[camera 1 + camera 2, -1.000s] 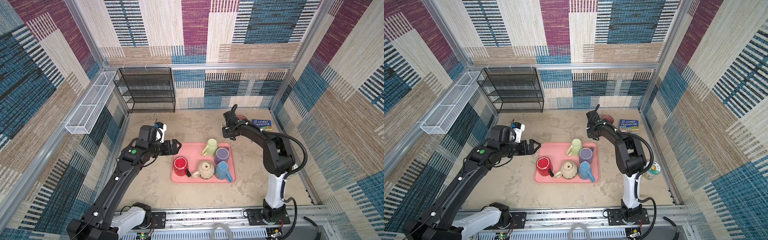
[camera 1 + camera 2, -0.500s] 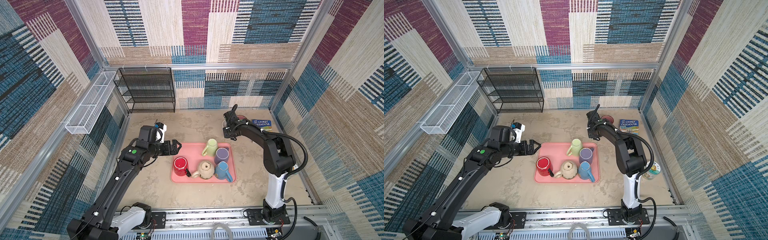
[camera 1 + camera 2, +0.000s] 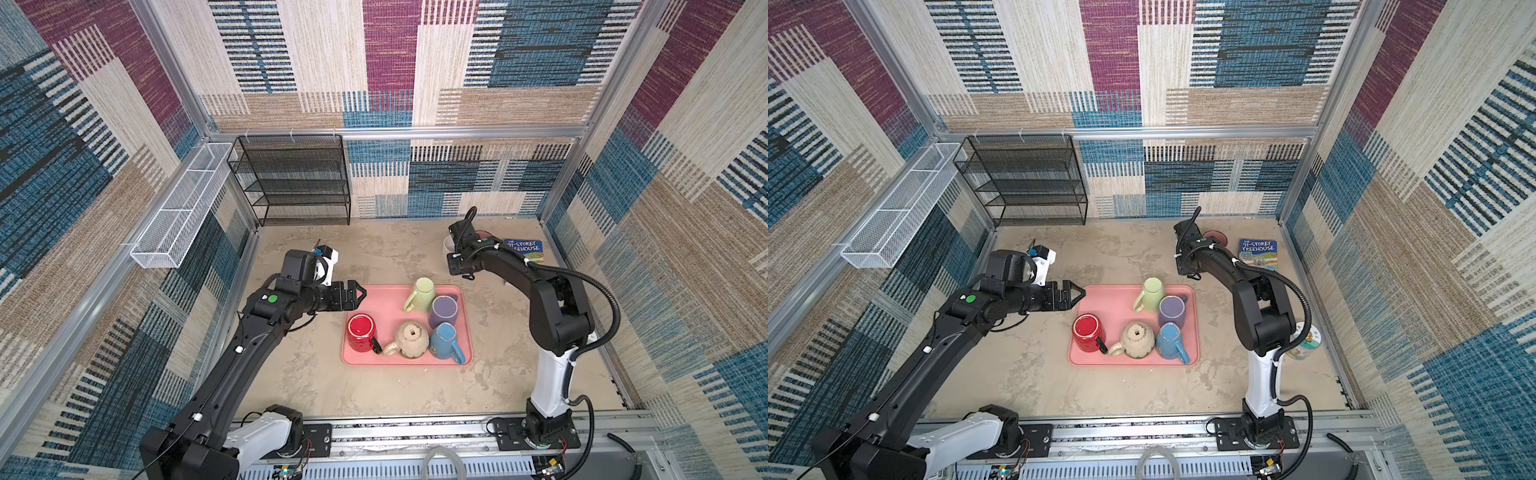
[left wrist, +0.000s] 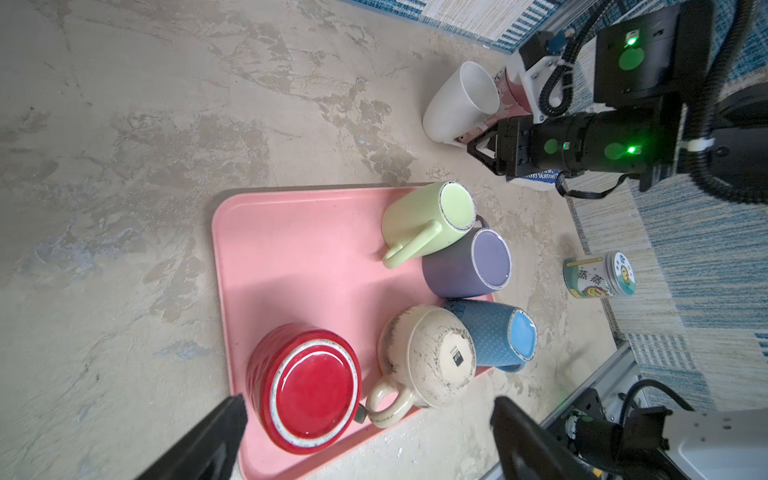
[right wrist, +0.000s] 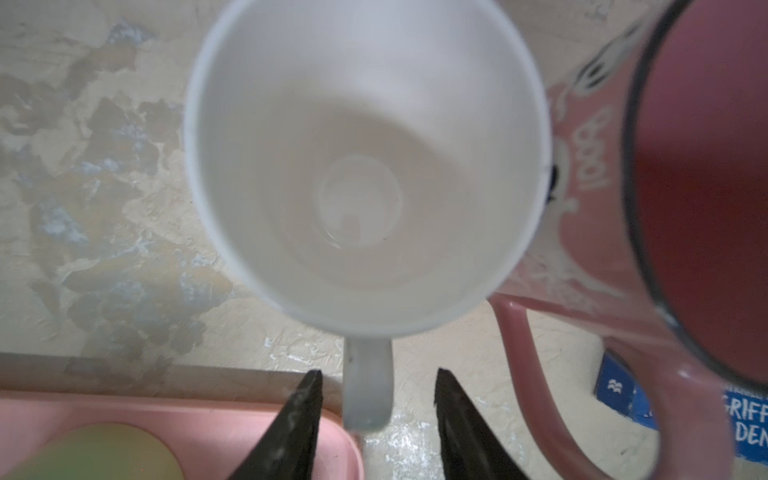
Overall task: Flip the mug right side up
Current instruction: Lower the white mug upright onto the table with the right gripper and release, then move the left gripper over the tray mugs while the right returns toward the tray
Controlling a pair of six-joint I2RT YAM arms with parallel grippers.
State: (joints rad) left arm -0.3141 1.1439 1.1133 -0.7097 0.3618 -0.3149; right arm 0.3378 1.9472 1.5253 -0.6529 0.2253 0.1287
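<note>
Standing right side up on the bare desk [image 3: 316, 374], the white mug [image 5: 365, 166] has its mouth facing the right wrist camera and nothing inside. It sits toward the back right of the desk, just beyond the far right corner of the pink tray [image 3: 386, 303]. Its handle lies between the two fingers of the right hand [image 5: 378, 374]. They are parted only narrowly, with a gap on either side of the handle, so they grip nothing.

Just beside the white mug stands a pink mug [image 5: 698, 187], also mouth up. Whether the two touch I cannot tell. A blue book [image 3: 1258, 251] lies flat nearby, toward the right wall.

On the tray five mugs stand base up: red [image 3: 360, 330], beige [image 3: 411, 338], blue [image 3: 444, 340], purple [image 3: 444, 309] and green [image 3: 422, 291]. The last four are crowded together on the right of the tray, and the red one stands apart at the left.

The left hand [image 3: 357, 293] hangs over the tray's far left corner, fingers spread wide and empty.

A small printed tin [image 3: 1306, 343] stands by the right arm's base. A black wire rack [image 3: 295, 183] stands at the back left.
</note>
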